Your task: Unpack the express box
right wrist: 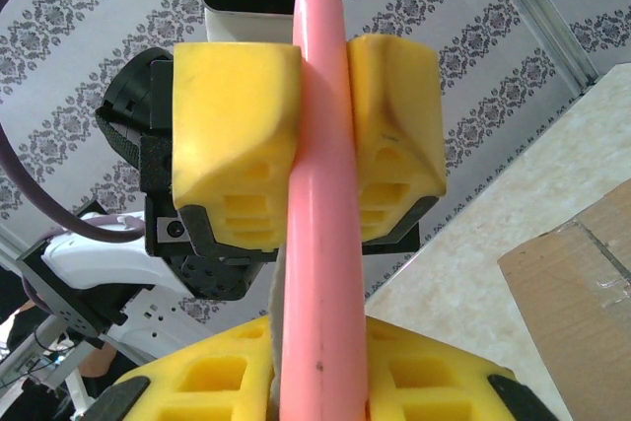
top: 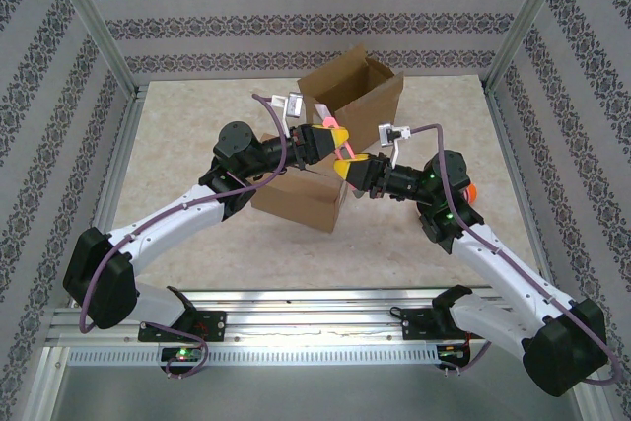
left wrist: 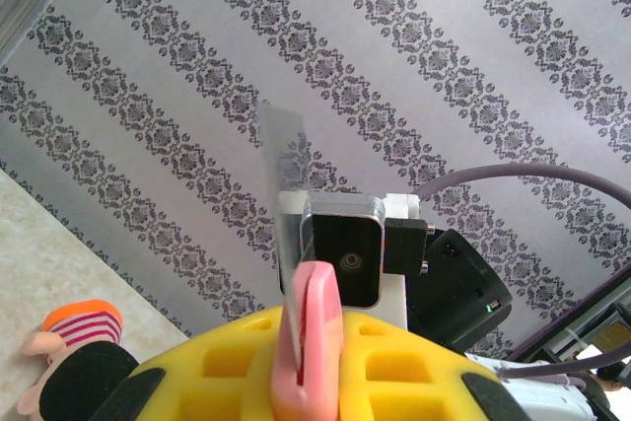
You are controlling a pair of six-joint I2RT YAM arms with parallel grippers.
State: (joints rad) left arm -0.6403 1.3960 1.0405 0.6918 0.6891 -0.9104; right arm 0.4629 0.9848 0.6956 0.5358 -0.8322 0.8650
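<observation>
Pincer on my left arm (top: 323, 137) is clamping the pink cutter (top: 340, 145) over the middle of the bench (top: 177, 135), its yellow fingers (right wrist: 237, 115) pressing both flat sides of the handle. My right pincer (top: 347, 169) is meeting it from the right, nose to nose, and its fingers (right wrist: 434, 382) are hugging the same handle lower down. The seam there is hard to read, but they seem to be squeezing it. A grey blade (left wrist: 281, 160) is sticking out past the pink end. The express box (top: 370, 101) is sitting under both pincers, and another box is standing open just beyond them. A small striped toy (left wrist: 79, 327) is lying on the bench beside my right arm.
</observation>
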